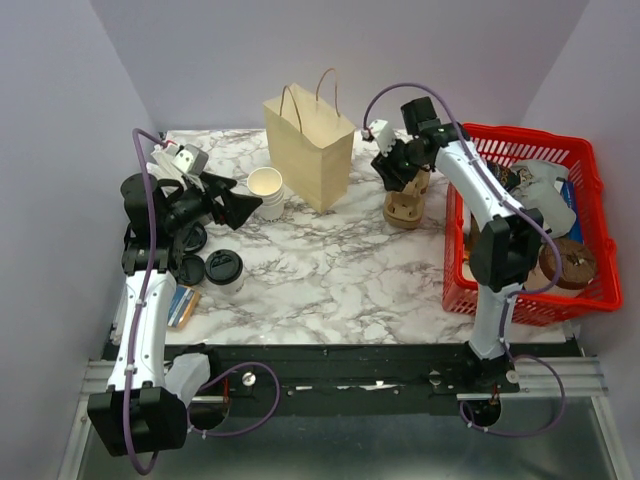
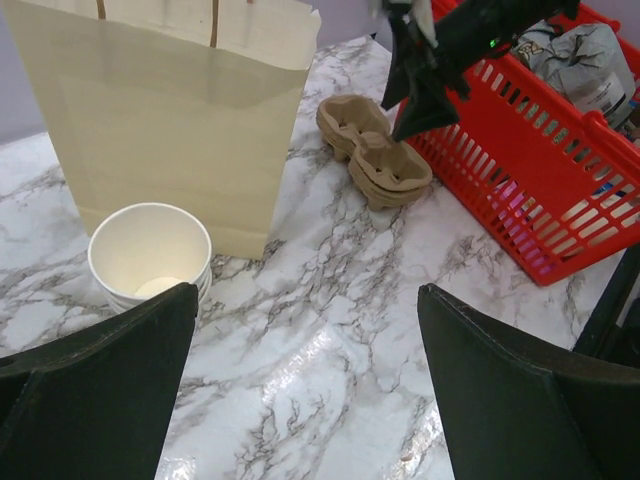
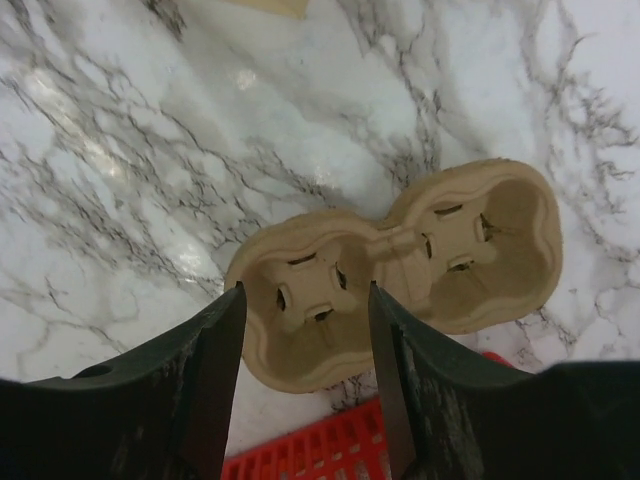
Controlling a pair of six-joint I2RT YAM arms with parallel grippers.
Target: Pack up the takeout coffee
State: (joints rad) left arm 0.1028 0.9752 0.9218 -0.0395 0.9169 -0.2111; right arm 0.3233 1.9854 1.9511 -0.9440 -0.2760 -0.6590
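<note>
The takeout coffee (image 1: pixel 224 270), a small white cup with a black lid, stands at the front left of the table, seen only in the top view. The tan paper bag (image 1: pixel 308 150) stands upright and open at the back centre; it also shows in the left wrist view (image 2: pixel 180 110). My left gripper (image 1: pixel 240 197) is open and empty, raised behind the coffee and beside the lidless cup stack (image 1: pixel 265 190); its jaws (image 2: pixel 305 330) frame bare marble. My right gripper (image 1: pixel 398 180) is open, its jaws (image 3: pixel 305 300) well above a brown cardboard cup carrier (image 3: pixel 400 280) without gripping it.
A red basket (image 1: pixel 530 225) full of goods fills the right side, its rim just beside the carrier (image 1: pixel 405 205). Loose black lids (image 1: pixel 190 242) lie at the left by the coffee. A small blue item (image 1: pixel 183 305) lies at the front left edge.
</note>
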